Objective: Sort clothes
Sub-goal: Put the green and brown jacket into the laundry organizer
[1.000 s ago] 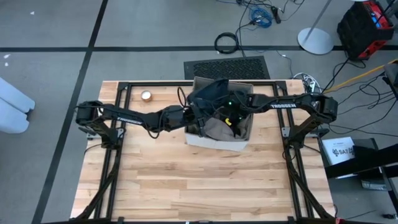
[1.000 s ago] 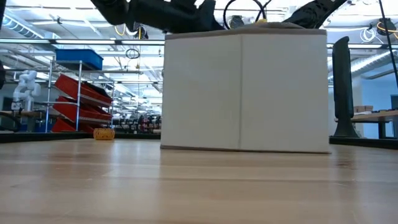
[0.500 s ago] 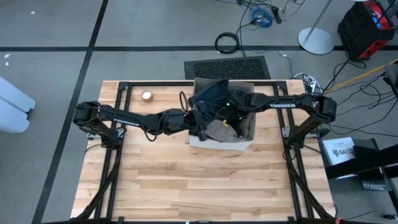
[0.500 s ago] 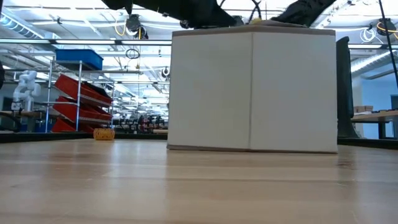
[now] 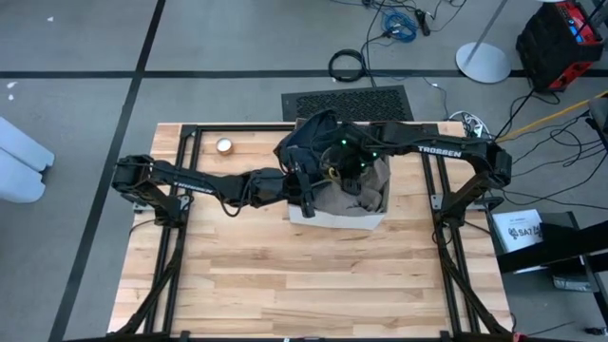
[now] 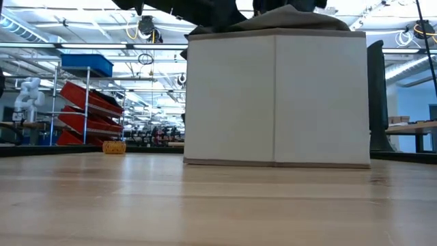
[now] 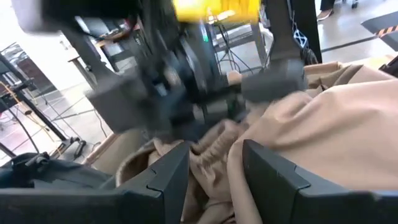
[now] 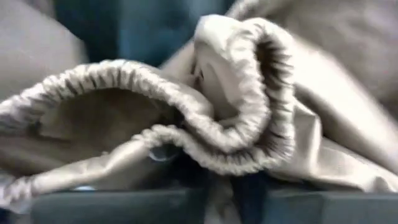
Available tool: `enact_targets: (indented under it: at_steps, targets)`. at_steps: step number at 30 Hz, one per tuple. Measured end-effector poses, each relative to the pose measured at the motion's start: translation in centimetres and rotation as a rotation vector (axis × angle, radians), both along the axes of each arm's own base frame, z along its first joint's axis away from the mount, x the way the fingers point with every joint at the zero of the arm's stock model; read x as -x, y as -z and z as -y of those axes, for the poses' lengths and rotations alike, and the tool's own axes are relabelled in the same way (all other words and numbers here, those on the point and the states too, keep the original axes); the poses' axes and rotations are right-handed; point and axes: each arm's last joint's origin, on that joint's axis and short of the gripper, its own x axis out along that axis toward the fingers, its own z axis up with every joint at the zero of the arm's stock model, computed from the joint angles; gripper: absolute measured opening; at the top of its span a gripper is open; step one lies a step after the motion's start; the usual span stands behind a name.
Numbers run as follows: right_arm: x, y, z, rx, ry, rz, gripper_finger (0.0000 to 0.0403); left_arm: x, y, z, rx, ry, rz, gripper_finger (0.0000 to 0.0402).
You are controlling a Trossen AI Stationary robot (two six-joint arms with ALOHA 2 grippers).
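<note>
Landmark: the beige fabric box (image 5: pixel 334 215) stands on the wooden table (image 5: pixel 285 285), toward its far edge and about midway across; in the low view its pale front wall (image 6: pixel 273 102) fills the middle.

Hidden inside the box: the low view shows only the box's outer walls, so the contents are out of sight apart from a hump of khaki tan garment (image 6: pixel 293 19) rising above the rim.

Hard to make out: from above, both grippers and a dark grey-green garment (image 5: pixel 318 138) crowd over the box, so the fingers themselves cannot be separated there. No other garments can be picked out.

Khaki tan garment: heaped in the box, on the side toward the right arm (image 5: pixel 366 185); its elastic hem (image 8: pixel 205 124) fills the right wrist view.

Right gripper (image 8: pixel 217 190): over the box from the right side, down in the khaki cloth. The gathered hem is bunched right at its fingers, with a fold running down between them; whether the cloth is pinched or loose cannot be told.

Left gripper (image 7: pixel 214 165): at the box's left rim, fingers (image 7: pixel 165 180) standing partway apart with khaki folds lying between and just beyond them; the pads do not visibly press the cloth.

Dark grey-green garment: draped over the box's far left corner, under the arms.

Small round object (image 5: pixel 223 145): on the table, well to the left of the box, near the far edge.
</note>
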Motion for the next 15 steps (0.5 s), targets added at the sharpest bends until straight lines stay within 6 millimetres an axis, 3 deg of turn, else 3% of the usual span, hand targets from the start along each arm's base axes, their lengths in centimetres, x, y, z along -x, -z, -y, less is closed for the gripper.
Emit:
enact_targets:
  at_steps: [9, 15]
  targets:
    - [0.0, -4.4, -0.8, -0.020, 0.043, 0.048, 0.0161, 0.1, 0.4, -0.1, -0.003, -0.020, -0.043, 0.0160]
    - [0.8, -8.1, -1.1, -0.016, 0.046, 0.073, 0.0195, 0.2, 0.7, -0.1, 0.000, -0.021, -0.060, 0.0160]
